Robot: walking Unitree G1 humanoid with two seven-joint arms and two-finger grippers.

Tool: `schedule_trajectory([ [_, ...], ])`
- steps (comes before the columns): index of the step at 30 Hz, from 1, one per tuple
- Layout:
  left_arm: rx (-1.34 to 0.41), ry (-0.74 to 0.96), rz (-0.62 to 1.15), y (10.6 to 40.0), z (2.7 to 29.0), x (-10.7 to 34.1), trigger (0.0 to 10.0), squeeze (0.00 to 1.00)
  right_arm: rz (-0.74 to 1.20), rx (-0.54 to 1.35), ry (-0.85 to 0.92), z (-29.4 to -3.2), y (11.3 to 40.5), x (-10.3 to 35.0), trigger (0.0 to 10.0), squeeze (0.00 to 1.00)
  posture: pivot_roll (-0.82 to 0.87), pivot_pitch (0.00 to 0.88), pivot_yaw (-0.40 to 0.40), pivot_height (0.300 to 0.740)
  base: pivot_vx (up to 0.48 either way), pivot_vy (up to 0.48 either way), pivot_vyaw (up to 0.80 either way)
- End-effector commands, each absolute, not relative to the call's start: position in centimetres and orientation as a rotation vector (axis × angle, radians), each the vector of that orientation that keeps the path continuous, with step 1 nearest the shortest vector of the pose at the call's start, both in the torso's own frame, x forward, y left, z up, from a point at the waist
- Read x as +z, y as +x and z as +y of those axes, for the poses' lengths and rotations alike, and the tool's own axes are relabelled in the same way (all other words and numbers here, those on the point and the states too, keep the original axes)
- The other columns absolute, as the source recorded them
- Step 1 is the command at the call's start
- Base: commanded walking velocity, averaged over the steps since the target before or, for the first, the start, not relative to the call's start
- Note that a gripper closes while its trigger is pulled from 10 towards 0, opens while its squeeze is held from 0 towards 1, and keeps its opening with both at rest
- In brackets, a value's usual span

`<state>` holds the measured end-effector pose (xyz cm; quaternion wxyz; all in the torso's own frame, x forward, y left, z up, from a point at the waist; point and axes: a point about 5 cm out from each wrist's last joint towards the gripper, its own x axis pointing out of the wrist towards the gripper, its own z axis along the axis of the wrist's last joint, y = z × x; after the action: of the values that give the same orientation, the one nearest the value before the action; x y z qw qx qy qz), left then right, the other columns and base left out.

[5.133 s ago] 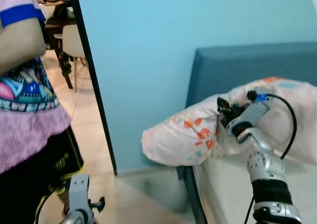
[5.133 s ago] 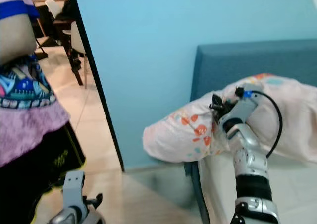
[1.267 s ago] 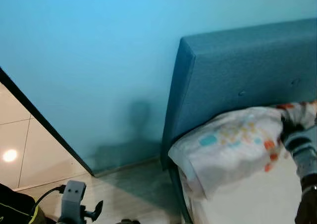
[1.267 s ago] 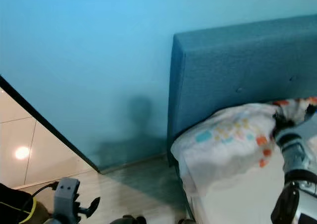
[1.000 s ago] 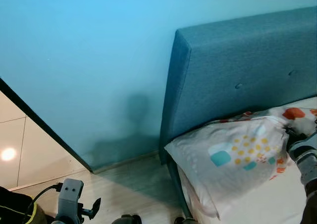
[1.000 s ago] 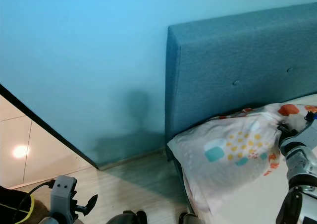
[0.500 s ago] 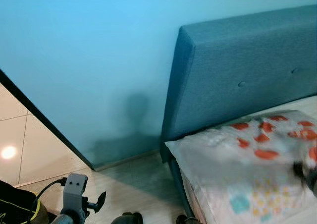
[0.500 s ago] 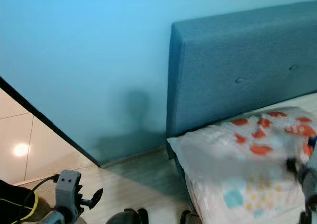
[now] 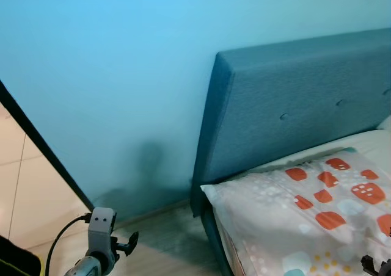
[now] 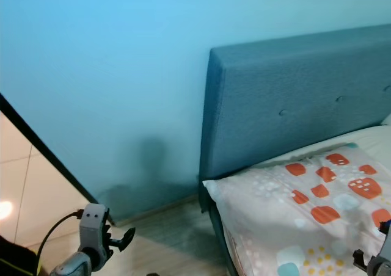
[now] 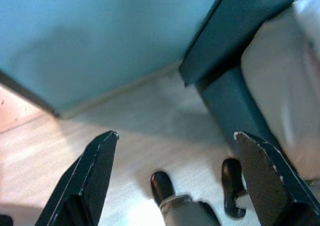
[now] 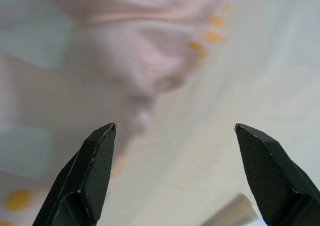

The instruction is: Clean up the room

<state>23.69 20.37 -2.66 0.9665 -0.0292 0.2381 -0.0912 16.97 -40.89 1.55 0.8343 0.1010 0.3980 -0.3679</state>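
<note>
A white pillow (image 9: 305, 209) printed with red, teal and yellow shapes lies flat on the bed, its end close to the blue headboard (image 9: 293, 105). My right gripper (image 12: 175, 131) is open just above the pillow's fabric (image 12: 145, 61) and the white sheet, holding nothing. In the left eye view its tip sits at the bottom right corner. My left arm hangs low at the left over the floor, and its gripper (image 11: 175, 136) is open and empty.
The blue wall runs behind the bed, with a dark door frame (image 9: 36, 141) slanting down at the left. Light floor (image 11: 125, 116) lies beside the blue bed frame (image 11: 225, 96). My two feet (image 11: 162, 186) stand close to that frame.
The pillow, held up by my right gripper a second ago, now lies flat by the headboard and is let go. The right gripper has drawn back toward the lower right.
</note>
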Motion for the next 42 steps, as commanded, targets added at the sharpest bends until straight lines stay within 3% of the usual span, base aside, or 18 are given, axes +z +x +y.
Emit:
schedule_trajectory([
  [1,-0.198,-0.079,0.537,23.1,19.7,-3.6,10.0,0.00,0.832,-0.827,0.215,-41.8,16.3,2.0,10.0,1.00,0.03,0.038,-0.054,0.740,0.000,0.000,0.00],
  [2,-0.203,-0.081,0.546,23.4,19.5,-3.6,10.0,0.00,0.808,-0.848,0.209,-42.2,16.4,2.6,10.0,0.96,0.02,0.014,-0.055,0.740,0.000,0.000,0.00],
  [3,-0.203,-0.081,0.556,23.5,19.3,-3.6,10.0,0.00,0.771,-0.866,0.200,-42.6,16.6,3.1,10.0,0.65,0.02,0.008,-0.055,0.740,0.000,0.000,0.00],
  [5,-0.203,-0.081,0.556,23.5,19.3,-3.6,10.0,0.00,0.771,-0.866,0.200,-42.6,16.6,3.1,10.0,0.65,0.02,0.008,-0.055,0.740,0.000,0.000,0.00],
  [6,-0.184,-0.077,0.583,23.8,19.3,-3.8,10.0,0.00,0.615,-0.815,0.232,-42.2,18.8,4.3,10.0,0.00,0.00,0.000,-0.050,0.740,0.000,0.000,0.00],
  [9,-0.171,-0.062,0.607,23.8,19.4,-4.0,10.0,0.00,0.513,-0.722,0.274,-41.0,20.8,4.7,10.0,0.00,-0.01,0.000,-0.048,0.740,0.000,0.000,0.00],
  [11,-0.152,-0.038,0.644,23.7,19.5,-4.2,10.0,0.00,0.386,-0.551,0.340,-38.3,23.8,5.1,10.0,0.00,-0.01,0.000,-0.048,0.740,0.000,0.000,0.00],
  [12,-0.152,-0.038,0.644,23.7,19.5,-4.2,10.0,0.00,0.386,-0.551,0.340,-38.3,23.8,5.1,10.0,0.00,-0.01,0.000,-0.048,0.740,0.000,0.000,0.00],
  [13,-0.127,-0.025,0.683,23.5,19.7,-4.6,10.0,0.00,0.354,-0.446,0.402,-35.4,25.5,4.4,10.0,0.00,0.00,0.000,-0.047,0.740,0.000,0.000,0.00],
  [21,-0.078,-0.013,0.777,22.1,20.3,-5.7,10.0,0.00,0.398,-0.327,0.451,-30.7,26.8,2.2,10.0,0.00,0.00,0.000,-0.047,0.740,0.000,0.000,0.00],
  [24,-0.062,0.010,0.895,19.7,20.4,-7.3,10.0,0.00,0.426,-0.220,0.471,-27.0,27.2,0.7,10.0,0.00,0.00,0.000,-0.041,0.740,0.000,0.000,0.00],
  [29,-0.075,0.047,0.964,18.1,20.3,-8.1,10.0,0.00,0.478,-0.215,0.422,-25.9,26.7,-0.4,10.0,0.00,0.00,0.000,-0.041,0.740,0.000,0.000,0.00],
  [40,-0.061,0.059,0.989,17.5,20.4,-8.5,10.0,0.00,0.529,-0.324,0.395,-26.7,25.6,-1.3,10.0,0.00,0.00,0.000,-0.039,0.740,0.000,0.000,0.00],
  [42,-0.014,0.047,0.964,18.3,21.1,-8.0,10.0,0.00,0.524,-0.106,0.419,-24.7,25.9,-1.4,10.0,0.00,0.00,0.000,-0.031,0.740,0.000,0.000,0.00],
])
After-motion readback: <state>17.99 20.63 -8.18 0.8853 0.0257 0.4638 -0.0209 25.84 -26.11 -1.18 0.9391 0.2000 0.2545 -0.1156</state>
